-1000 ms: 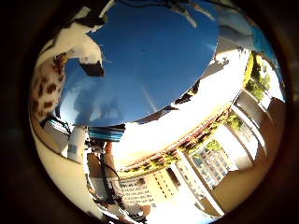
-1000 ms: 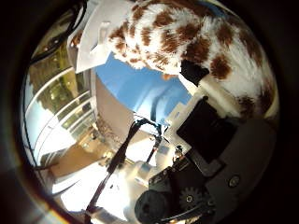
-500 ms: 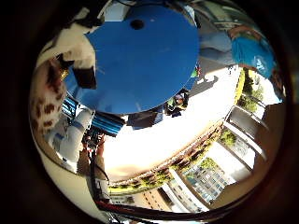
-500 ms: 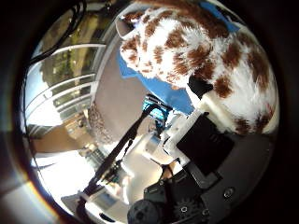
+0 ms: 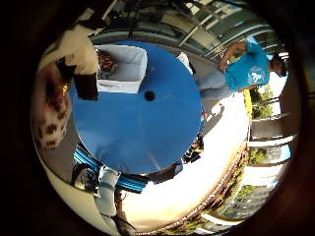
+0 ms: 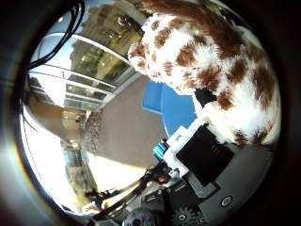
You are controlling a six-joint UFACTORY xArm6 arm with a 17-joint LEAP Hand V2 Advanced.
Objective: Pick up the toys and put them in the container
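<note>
A plush giraffe toy [image 6: 212,66], white with brown spots, fills much of the right thumb side palm view, close against the palm. My hand [image 6: 202,155] has its white and black fingers curled round the toy. The toy's spotted fur also shows at the edge of the right little finger side palm view [image 5: 49,103], beside a black fingertip [image 5: 87,87]. A white container [image 5: 123,69] stands at the far edge of the round blue table [image 5: 148,123], well below the hand. Something brown lies inside the container.
The blue table has a small dark hole [image 5: 149,95] near its middle. A person in a blue top [image 5: 246,71] is beside the table's far side. Pale paving [image 5: 187,192] surrounds the table. Railings and a building [image 6: 75,80] show in the thumb side view.
Both views have swung round with the hand. The blue table now shows whole and farther off, and the white container has come into view. The toy stays in the hand.
</note>
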